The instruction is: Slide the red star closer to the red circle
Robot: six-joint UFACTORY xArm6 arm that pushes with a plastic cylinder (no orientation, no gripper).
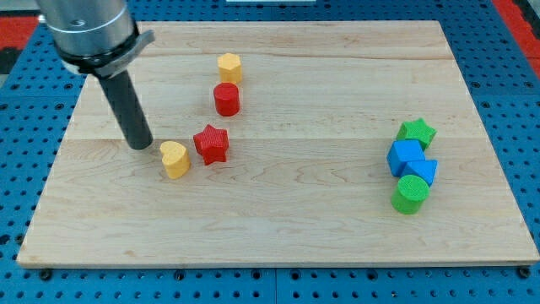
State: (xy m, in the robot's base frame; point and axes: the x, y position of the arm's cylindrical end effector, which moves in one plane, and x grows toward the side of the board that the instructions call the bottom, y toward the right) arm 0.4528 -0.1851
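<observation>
Counter (278,219) of pale wooden planks fills most of the view, lying on a blue perforated base (515,51). Straight dark rod (126,105) descends from a grey metal cylinder at the view's top left; my tip (140,145) rests on the wood just to the left of the yellow heart-shaped block (175,159), apart from it by a narrow gap. No claw is fitted to this arm, so nothing is gripped or held.

Red star-shaped block (211,143) sits just right of the yellow heart, close to it or touching; contact cannot be told. Red circular block (226,99) stands near, above and slightly right of the red star, with clear wood between them. Yellow hexagonal block (229,67) sits just above the red circle, the two nearly touching.

Well apart, at the view's right, four blocks cluster in a column: green star-shaped block (417,132) at top, blue cube (406,156) below it, a second blue block (422,171) of unclear shape, and green circular block (410,194) at bottom, each touching its neighbour.
</observation>
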